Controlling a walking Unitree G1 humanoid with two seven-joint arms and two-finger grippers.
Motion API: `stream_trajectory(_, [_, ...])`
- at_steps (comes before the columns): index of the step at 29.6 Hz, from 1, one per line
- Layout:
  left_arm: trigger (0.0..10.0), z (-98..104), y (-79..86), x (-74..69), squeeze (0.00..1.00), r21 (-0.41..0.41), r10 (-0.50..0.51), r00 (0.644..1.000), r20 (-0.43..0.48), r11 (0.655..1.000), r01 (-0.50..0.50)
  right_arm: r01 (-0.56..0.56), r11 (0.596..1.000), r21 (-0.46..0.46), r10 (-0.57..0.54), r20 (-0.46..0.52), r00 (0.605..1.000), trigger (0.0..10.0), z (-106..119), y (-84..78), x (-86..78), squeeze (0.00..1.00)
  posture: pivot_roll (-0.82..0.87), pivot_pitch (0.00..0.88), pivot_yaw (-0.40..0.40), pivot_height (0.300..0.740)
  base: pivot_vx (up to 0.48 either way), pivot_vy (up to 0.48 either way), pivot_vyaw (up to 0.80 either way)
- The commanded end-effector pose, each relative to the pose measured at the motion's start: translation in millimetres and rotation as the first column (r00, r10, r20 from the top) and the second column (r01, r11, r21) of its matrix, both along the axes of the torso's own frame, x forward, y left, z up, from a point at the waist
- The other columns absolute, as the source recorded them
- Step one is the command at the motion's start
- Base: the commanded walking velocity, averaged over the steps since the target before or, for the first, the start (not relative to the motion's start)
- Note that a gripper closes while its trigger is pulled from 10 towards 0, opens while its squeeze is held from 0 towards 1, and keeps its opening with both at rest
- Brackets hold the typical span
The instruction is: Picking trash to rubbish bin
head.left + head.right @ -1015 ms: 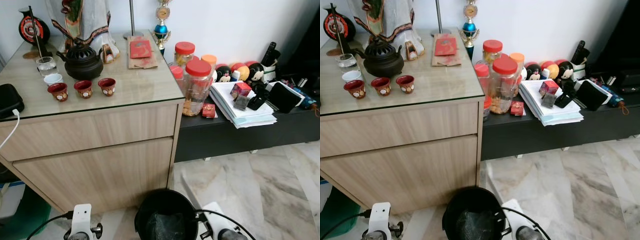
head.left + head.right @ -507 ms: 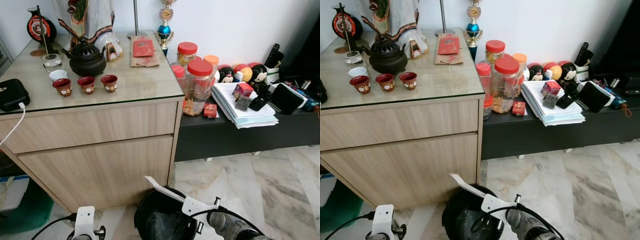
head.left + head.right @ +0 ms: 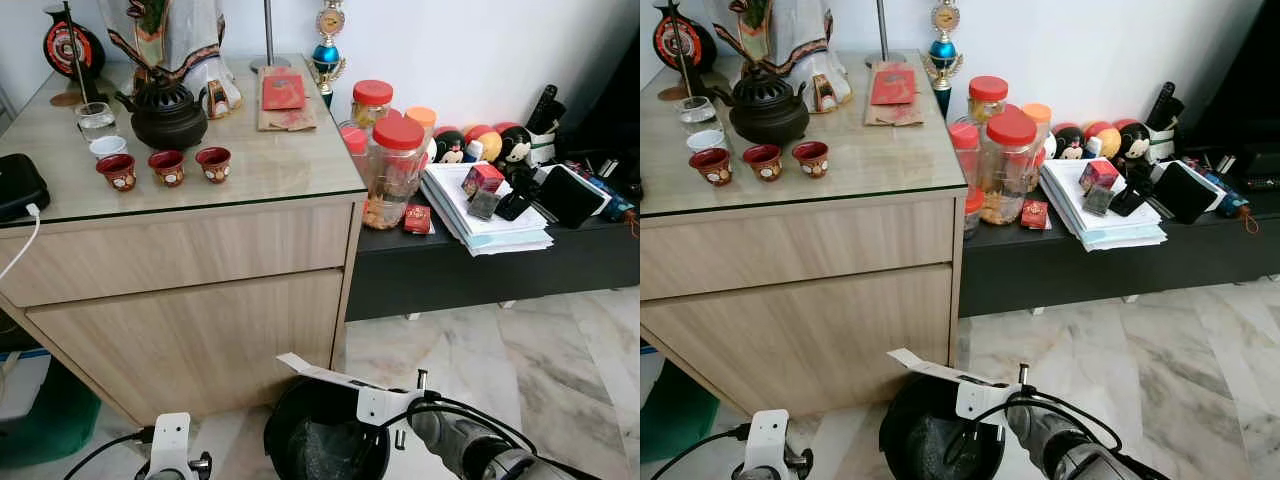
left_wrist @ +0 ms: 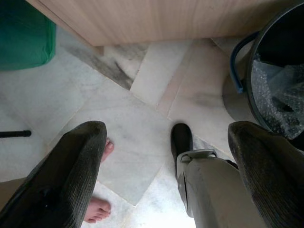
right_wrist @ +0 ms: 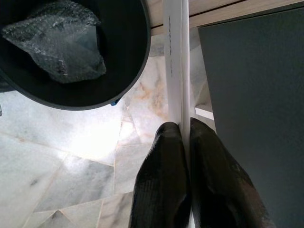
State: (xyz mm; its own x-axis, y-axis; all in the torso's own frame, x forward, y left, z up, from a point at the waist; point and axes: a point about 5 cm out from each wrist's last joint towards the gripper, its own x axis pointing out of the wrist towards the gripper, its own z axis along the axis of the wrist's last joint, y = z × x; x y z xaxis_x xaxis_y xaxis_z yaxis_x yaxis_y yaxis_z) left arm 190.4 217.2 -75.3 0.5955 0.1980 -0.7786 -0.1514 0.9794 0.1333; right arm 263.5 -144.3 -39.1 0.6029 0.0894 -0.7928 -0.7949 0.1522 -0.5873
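Right wrist view: white strip [image 5: 175,61] between right claw [image 5: 186,137] fingers.

The black bin [image 3: 325,440] stands open-topped on the marble floor [image 3: 520,350], close in front of the wooden cabinet [image 3: 190,300], whose front walls off its far side. Bubble wrap [image 5: 57,42] lies inside. Bare floor stretches open to the right, below the dark low shelf [image 3: 480,265].
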Motion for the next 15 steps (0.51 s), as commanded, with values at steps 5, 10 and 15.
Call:
stream_trajectory(5, [10.0,-1,1.7,-3.4,0.0,0.009,-0.007,1.0,-0.015,1.0,0.007,0.013,0.999,-0.038,-0.013,-0.005,1.0,10.0,-1,-6.3,-1.6,0.0,0.02,0.031,-0.079,0.74,0.0,0.0,0.0])
stream_trajectory(10, [10.0,-1,2.2,-3.0,0.0,0.009,-0.007,1.0,-0.014,1.0,0.007,0.06,0.997,-0.04,-0.061,-0.028,0.998,10.0,-5,-14.9,-6.7,0.0,0.02,0.037,-0.077,0.74,0.0,0.0,0.0])
stream_trajectory(15, [10.0,-3,1.3,-5.4,0.0,0.007,-0.009,1.0,-0.021,1.0,0.009,0.094,0.996,-0.012,-0.094,-0.075,0.993,10.0,-10,-17.7,-13.6,0.0,0.01,0.045,-0.075,0.74,0.0,0.0,0.0])
